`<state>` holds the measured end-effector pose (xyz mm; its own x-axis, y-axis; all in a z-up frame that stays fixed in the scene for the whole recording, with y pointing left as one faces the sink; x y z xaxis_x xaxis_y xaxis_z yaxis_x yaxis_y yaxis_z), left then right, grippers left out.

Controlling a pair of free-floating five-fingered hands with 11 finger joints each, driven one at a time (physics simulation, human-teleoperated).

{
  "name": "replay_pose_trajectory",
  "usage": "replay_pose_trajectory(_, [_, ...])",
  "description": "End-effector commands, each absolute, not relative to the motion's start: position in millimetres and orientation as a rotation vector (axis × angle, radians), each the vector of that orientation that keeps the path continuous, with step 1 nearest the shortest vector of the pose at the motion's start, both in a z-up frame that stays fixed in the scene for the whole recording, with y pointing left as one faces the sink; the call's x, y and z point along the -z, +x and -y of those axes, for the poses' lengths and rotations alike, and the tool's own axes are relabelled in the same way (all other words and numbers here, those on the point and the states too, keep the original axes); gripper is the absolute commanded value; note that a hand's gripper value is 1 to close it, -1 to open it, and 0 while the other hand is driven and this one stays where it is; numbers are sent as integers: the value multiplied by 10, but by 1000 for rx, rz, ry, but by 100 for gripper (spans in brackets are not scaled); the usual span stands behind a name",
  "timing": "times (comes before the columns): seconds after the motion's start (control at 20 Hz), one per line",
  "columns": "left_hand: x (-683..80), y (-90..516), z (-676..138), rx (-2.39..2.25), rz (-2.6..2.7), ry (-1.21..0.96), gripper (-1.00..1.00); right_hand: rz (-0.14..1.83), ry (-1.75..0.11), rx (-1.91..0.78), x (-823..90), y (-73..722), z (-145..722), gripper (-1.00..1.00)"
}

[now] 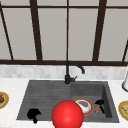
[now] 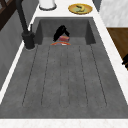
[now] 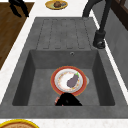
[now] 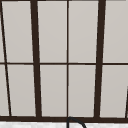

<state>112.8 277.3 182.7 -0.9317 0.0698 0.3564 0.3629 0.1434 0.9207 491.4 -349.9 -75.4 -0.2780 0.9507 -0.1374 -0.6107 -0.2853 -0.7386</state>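
My right hand [image 1: 99, 102] is low in the sink basin [image 1: 106, 100], at its right side next to an orange-rimmed plate [image 1: 90, 110] that carries a dark eggplant [image 1: 85, 104]. Its fingers are curled over a small pink-red object [image 1: 99, 109]. The left side view has this hand [image 2: 60, 32] above the pink object [image 2: 64, 38] and the plate [image 2: 60, 44]. In the right side view the hand [image 3: 68, 100] sits at the plate's [image 3: 56, 82] near edge, by the eggplant [image 3: 72, 81]. My left hand [image 1: 33, 114] hangs idle at the sink's front left corner, fingers relaxed.
A large red sphere [image 1: 67, 115] stands in front of the sink's front edge. The black faucet [image 1: 68, 72] rises behind the sink. A ribbed drainboard [image 1: 42, 97] lies left of the basin. Yellow plates [image 1: 2, 99] [image 1: 124, 109] rest on both counters, and a white jar [image 1: 125, 83] at right.
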Motion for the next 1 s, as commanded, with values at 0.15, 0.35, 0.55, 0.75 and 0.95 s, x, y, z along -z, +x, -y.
replay_pose_trajectory(0.15, [-1827,1128,-2773,1871,2190,-424,0,889,-724,-1756,1083,5149,3841,-100])
replay_pose_trajectory(0.35, [-1827,1128,-2773,1871,2190,-424,0,933,-647,-1719,1088,5266,3906,-100])
replay_pose_trajectory(0.55, [-1827,1128,-2773,1871,2190,-424,0,915,-641,-1684,995,5207,3794,-100])
replay_pose_trajectory(0.75, [-1827,1128,-2773,1871,2190,-424,0,914,-603,-1693,789,5134,3752,-100])
replay_pose_trajectory(0.95, [-1827,1128,-2773,1871,2190,-424,0,898,-588,-1713,875,5204,3795,-100])
